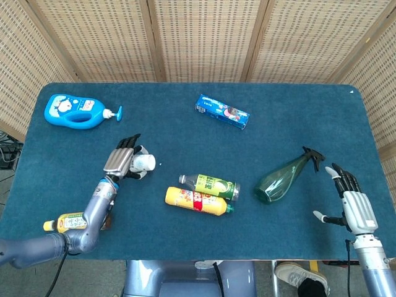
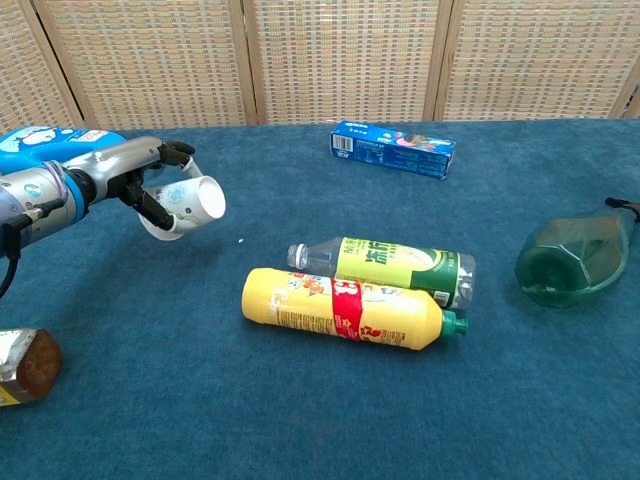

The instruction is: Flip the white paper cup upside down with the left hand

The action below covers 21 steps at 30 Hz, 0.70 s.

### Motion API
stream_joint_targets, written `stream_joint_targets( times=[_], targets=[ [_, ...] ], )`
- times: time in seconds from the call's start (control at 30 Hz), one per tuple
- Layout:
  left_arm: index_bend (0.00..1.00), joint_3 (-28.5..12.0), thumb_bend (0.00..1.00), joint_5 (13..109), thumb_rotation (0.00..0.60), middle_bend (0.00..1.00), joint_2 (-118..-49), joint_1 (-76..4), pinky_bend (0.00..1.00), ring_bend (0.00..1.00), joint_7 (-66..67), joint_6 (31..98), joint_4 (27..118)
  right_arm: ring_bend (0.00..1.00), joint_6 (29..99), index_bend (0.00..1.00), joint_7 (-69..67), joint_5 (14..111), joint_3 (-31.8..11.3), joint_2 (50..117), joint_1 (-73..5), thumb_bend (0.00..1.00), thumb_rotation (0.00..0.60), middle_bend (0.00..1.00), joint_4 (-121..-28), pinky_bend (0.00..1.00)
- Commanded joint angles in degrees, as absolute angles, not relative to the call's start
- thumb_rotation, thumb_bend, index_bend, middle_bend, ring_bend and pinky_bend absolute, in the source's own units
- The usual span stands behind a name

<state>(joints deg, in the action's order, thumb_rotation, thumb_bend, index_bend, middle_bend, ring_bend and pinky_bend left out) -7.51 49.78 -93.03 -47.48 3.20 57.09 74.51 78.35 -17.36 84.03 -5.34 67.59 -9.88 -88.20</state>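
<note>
My left hand grips the white paper cup and holds it lifted off the blue table, lying sideways with its base facing right. The fingers wrap over the cup's top while the thumb sits below it. My right hand hovers at the table's front right corner, fingers spread and holding nothing; the chest view does not show it.
A yellow bottle and a green-labelled clear bottle lie side by side at centre. A green spray bottle lies to the right, a blue box at the back, a blue pump bottle back left, a small brown bottle front left.
</note>
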Motion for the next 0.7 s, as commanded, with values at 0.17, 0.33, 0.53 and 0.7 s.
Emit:
stream_joint_targets(
  times=[0.17,0.33,0.53,0.7],
  targets=[
    [0.37,-8.43,0.25,67.72,0.6,0.0,-100.09,-40.07,0.05,0.0,-25.25,60.21,59.8,0.0,78.02,0.0,-16.65,83.91,-5.19,68.01,-10.01,0.11,0.6,0.0,-88.03,0.0],
    [0.37,-7.35,0.25,72.03,0.6,0.0,-102.82,-38.66,0.05,0.0,-36.58,59.2,53.78,0.0,77.82,0.0,-15.99,83.78,-5.1,68.34,-10.08,0.11,0.6,0.0,-87.84,0.0],
    [0.36,-7.27,0.24,74.16,0.6,0.0,-106.05,-37.5,0.05,0.0,-44.29,58.24,47.55,0.0,77.56,0.0,-15.39,83.89,-4.91,68.68,-10.21,0.11,0.6,0.0,-87.74,0.0],
    [0.33,-6.68,0.23,75.7,0.6,0.0,-108.29,-36.94,0.05,0.0,-47.3,57.24,43.73,0.0,77.6,0.0,-15.02,84.1,-4.75,68.92,-10.23,0.11,0.6,0.0,-87.57,0.0]
  ],
)
